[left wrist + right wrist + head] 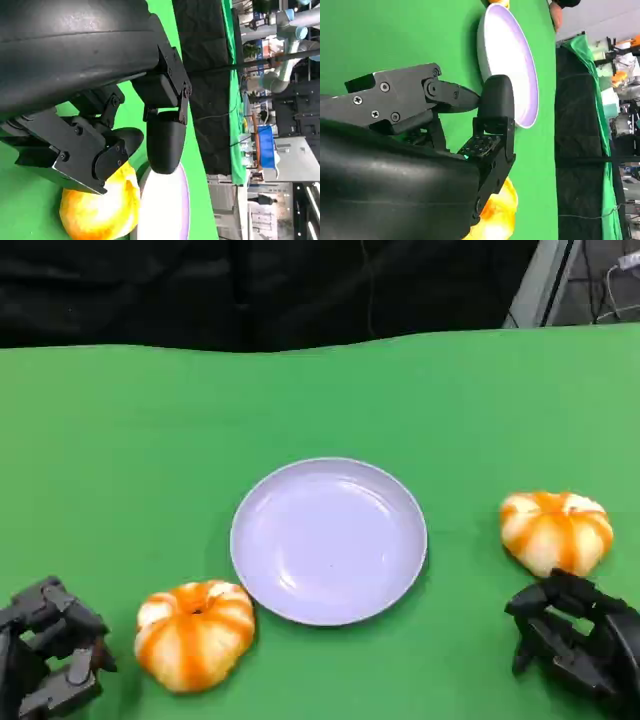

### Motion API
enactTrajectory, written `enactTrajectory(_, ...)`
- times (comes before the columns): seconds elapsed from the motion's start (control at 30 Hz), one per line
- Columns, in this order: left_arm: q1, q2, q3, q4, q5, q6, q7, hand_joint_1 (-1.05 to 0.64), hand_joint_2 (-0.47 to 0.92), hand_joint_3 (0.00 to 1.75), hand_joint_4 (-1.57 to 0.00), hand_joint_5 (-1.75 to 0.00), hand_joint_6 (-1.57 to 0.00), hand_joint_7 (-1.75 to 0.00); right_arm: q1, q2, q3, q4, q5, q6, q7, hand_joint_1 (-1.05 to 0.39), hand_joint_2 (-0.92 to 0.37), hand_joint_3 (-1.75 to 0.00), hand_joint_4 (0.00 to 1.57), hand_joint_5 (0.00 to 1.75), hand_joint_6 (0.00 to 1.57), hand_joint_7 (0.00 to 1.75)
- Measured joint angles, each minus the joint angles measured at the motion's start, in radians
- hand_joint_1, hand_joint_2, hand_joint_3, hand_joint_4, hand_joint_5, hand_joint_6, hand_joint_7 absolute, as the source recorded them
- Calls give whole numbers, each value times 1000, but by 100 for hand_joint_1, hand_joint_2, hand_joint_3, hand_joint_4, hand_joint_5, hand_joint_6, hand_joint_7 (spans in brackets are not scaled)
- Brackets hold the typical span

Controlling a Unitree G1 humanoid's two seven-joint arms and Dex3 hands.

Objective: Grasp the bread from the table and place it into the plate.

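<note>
Head view: a white plate sits at center on the green table. 1 bread lies lower left, beside the left robot hand, shut. Another bread lies right, just above the right robot hand, shut and empty.

Left wrist view: bread touches the plate rim.

Right wrist view: plate upper center, bread at bottom.

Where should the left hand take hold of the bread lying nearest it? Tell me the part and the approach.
Take the bread across its rounded sides, coming down from above. It sits flat on the green table, dome up, with ribbed lobes that probably give the fingers purchase. The left hand lies just beside it, holding nothing, and the plate almost touches its far side, so a side approach looks cramped.
</note>
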Motion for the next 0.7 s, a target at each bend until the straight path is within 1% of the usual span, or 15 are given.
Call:
enactTrajectory(0.33, 0, 0, 0, 0, -4, 0, -1, -1, 58, 112, -92, -160, -90, -138, 0, 0, 0, 0, 0, 0, -2, -23, -92, -49, 60, 174, 70, 116)
enactTrajectory(0.43, 0, 0, 0, 0, -3, 0, -1, 0, 58, 112, -93, -152, -91, -131, 0, 0, 0, 0, 0, 0, -3, -23, -92, -49, 60, 175, 70, 115)
enactTrajectory(0.5, 0, 0, 0, -1, -4, 0, -2, 0, 62, 108, -90, -143, -92, -117, 0, 0, 0, 0, 0, 0, -3, -23, -92, -49, 60, 175, 70, 115)
enactTrajectory(0.53, 0, 0, 0, -1, -6, 1, -3, 0, 66, 101, -89, -135, -93, -105, 0, 0, 0, 0, 0, 0, -3, -23, -92, -49, 60, 175, 70, 115)
enactTrajectory(0.57, 0, 0, 1, -2, -12, 3, -10, 0, 69, 97, -88, -131, -95, -98, 0, 0, 1, 0, -1, 0, -3, -23, -92, -49, 60, 175, 70, 115)
enactTrajectory(0.6, 0, 0, 1, -2, -19, 6, -22, 0, 70, 95, -88, -128, -95, -93, -1, 0, 0, 1, -1, 0, -3, -23, -92, -49, 61, 175, 70, 115)
enactTrajectory(0.67, 0, 0, 3, -2, -33, 11, -39, 0, 71, 93, -88, -127, -96, -91, -2, 0, 0, 3, -1, 0, -3, -23, -92, -49, 61, 175, 70, 115)
enactTrajectory(0.7, 0, 0, 4, -2, -37, 13, -43, -7, 77, 71, -83, -87, -92, -54, -3, 0, 0, 4, -1, 0, -3, -23, -92, -49, 60, 175, 70, 114)
